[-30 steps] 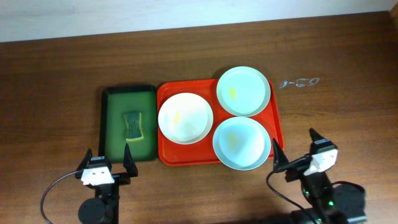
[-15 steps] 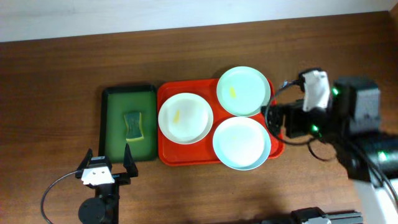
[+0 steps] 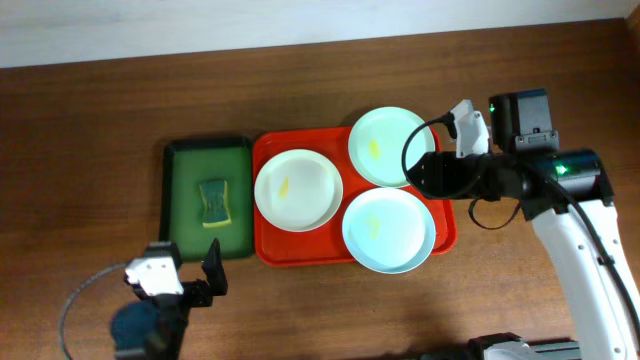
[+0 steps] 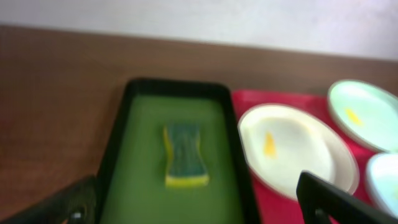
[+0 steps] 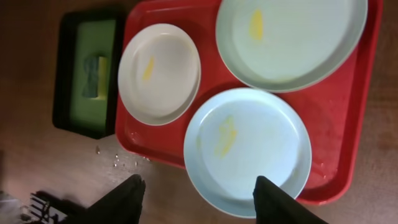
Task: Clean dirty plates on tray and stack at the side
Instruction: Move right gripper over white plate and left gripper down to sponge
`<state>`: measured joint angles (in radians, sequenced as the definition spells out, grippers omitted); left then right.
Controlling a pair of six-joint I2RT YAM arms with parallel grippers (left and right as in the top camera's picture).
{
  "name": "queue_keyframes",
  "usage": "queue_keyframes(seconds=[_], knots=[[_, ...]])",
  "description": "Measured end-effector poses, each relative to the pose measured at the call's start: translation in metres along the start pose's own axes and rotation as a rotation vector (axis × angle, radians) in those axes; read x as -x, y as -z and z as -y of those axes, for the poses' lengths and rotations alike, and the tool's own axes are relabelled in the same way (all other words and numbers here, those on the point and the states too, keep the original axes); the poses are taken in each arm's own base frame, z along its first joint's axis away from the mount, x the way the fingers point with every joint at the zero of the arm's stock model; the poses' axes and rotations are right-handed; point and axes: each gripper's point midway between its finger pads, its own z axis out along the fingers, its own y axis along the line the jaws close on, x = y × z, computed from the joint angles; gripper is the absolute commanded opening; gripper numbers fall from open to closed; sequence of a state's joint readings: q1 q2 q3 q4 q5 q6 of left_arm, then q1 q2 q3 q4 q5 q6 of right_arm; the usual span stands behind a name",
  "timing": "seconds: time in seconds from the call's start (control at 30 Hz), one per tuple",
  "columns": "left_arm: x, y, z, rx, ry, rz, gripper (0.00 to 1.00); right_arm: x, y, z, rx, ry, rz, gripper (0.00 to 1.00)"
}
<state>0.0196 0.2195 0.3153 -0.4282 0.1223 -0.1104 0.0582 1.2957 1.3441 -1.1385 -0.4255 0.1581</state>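
Far left: brown table (image 3: 90,130) stretching wide beyond the dark green tray (image 3: 206,145) (sponge (image 3: 213,202) lying mid-tray). Off that tray's near edge, left gripper (image 4: 199,211), fingers spread, holding nothing. Just beside its right rim, the red tray (image 3: 268,148): white plate (image 3: 298,189) at left, upper mint plate (image 3: 392,146) overhanging the far rim, lower mint plate (image 3: 388,229) overhanging the near rim. Over the right rim, right gripper (image 5: 199,199), fingers parted, empty.

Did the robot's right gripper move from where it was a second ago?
Yes. The right gripper went from off the red tray's near right corner up to its right rim, beside the far mint plate.
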Motion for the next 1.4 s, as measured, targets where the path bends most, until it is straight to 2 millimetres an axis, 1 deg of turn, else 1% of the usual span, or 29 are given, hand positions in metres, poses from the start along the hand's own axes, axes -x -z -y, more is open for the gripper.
queue_keyframes(seconds=[0.03, 0.07, 0.1, 0.13, 0.17, 0.2, 0.23, 0.27, 0.3, 0.33, 0.37, 0.4, 0.43, 0.5, 0.53, 0.57, 0.6, 0.63, 0.7, 0.77, 0.9, 0.97, 1.03, 1.13, 1.2, 1.23, 1.3, 1.33, 1.4], knots=[[0.027, 0.005, 0.007, -0.017, 0.006, -0.026, 0.99, 0.000, -0.003, 0.003, -0.010, -0.018, -0.010, 0.61], [0.042, 0.008, 0.012, -0.031, 0.011, -0.059, 0.99, 0.000, -0.005, 0.005, -0.016, -0.029, -0.019, 0.61], [0.050, 0.012, 0.017, -0.039, 0.024, -0.148, 0.99, -0.004, -0.009, 0.008, -0.025, -0.047, -0.045, 0.61], [0.061, 0.011, 0.021, -0.048, 0.035, -0.269, 0.99, -0.005, -0.014, 0.011, -0.033, -0.061, -0.067, 0.61], [0.065, 0.008, 0.023, -0.050, 0.037, -0.328, 0.99, -0.006, -0.018, 0.013, -0.037, -0.067, -0.081, 0.61], [0.057, 0.014, 0.024, -0.040, 0.062, -0.502, 0.99, -0.007, -0.021, 0.015, -0.042, -0.073, -0.094, 0.61], [0.060, 0.010, 0.025, -0.037, 0.073, -0.597, 0.99, -0.008, -0.025, 0.015, -0.043, -0.076, -0.111, 0.61], [0.062, 0.001, 0.025, -0.035, 0.087, -0.694, 0.99, -0.010, -0.030, 0.015, -0.046, -0.076, -0.128, 0.61], [0.058, -0.013, 0.023, -0.033, 0.098, -0.772, 0.99, -0.013, -0.041, 0.010, -0.039, -0.058, -0.165, 0.60], [0.051, -0.022, 0.022, -0.032, 0.109, -0.821, 1.00, -0.015, -0.048, 0.007, -0.039, -0.045, -0.182, 0.60], [0.043, -0.028, 0.021, -0.031, 0.119, -0.867, 0.90, -0.016, -0.057, 0.001, -0.034, -0.024, -0.199, 0.59], [0.028, -0.039, 0.019, -0.028, 0.137, -0.945, 0.70, -0.019, -0.074, -0.009, -0.022, 0.012, -0.231, 0.59], [0.014, -0.047, 0.018, -0.027, 0.148, -1.007, 0.48, -0.021, -0.086, -0.015, -0.019, 0.033, -0.253, 0.59], [-0.004, -0.059, 0.015, -0.022, 0.164, -1.086, 0.26, -0.024, -0.107, -0.018, -0.068, 0.036, -0.270, 0.60], [-0.013, -0.064, 0.013, -0.020, 0.169, -1.120, 0.22, -0.026, -0.117, -0.017, -0.098, 0.036, -0.282, 0.61], [-0.019, -0.068, 0.012, -0.021, 0.170, -1.142, 0.20, -0.029, -0.125, -0.017, -0.119, 0.039, -0.293, 0.64], [-0.023, -0.070, 0.012, -0.019, 0.176, -1.160, 0.17, -0.031, -0.132, -0.019, -0.130, 0.048, -0.298, 0.69], [-0.026, -0.072, 0.011, -0.018, 0.177, -1.168, 0.13, -0.033, -0.139, -0.021, -0.139, 0.052, -0.302, 0.70], [-0.024, -0.077, 0.011, -0.021, 0.171, -1.145, 0.09, -0.030, -0.142, -0.026, -0.138, 0.068, -0.285, 0.70], [-0.020, -0.086, 0.007, 0.001, 0.167, -1.108, 0.00, -0.025, -0.144, -0.027, -0.136, 0.074, -0.263, 0.70], [-0.019, -0.089, -0.002, 0.074, 0.163, -1.093, 0.00, -0.020, -0.145, -0.026, -0.146, 0.057, -0.241, 0.70], [-0.019, -0.092, 0.001, 0.072, 0.149, -1.083, 0.00, -0.019, -0.145, -0.024, -0.163, 0.033, -0.234, 0.69], [-0.015, -0.100, 0.005, 0.066, 0.116, -1.046, 0.00, -0.016, -0.147, -0.019, -0.188, 0.012, -0.212, 0.69], [-0.012, -0.108, 0.009, 0.063, 0.092, -1.012, 0.00, -0.004, -0.152, -0.016, -0.206, 0.006, -0.150, 0.61], [-0.008, -0.114, 0.007, 0.071, 0.083, -0.984, 0.00, 0.002, -0.153, -0.017, -0.202, 0.008, -0.124, 0.60], [-0.006, -0.120, 0.006, 0.073, 0.078, -0.957, 0.00, 0.007, -0.154, -0.019, -0.196, 0.014, -0.103, 0.55], [-0.009, -0.124, 0.004, 0.075, 0.075, -0.942, 0.00, 0.014, -0.157, -0.021, -0.183, 0.019, -0.067, 0.51], [-0.011, -0.131, 0.003, 0.074, 0.071, -0.914, 0.02, 0.018, -0.162, -0.021, -0.175, 0.023, -0.045, 0.51], [-0.022, -0.137, 0.001, 0.076, 0.068, -0.901, 0.03, 0.018, -0.172, -0.017, -0.165, 0.015, -0.015, 0.51]])
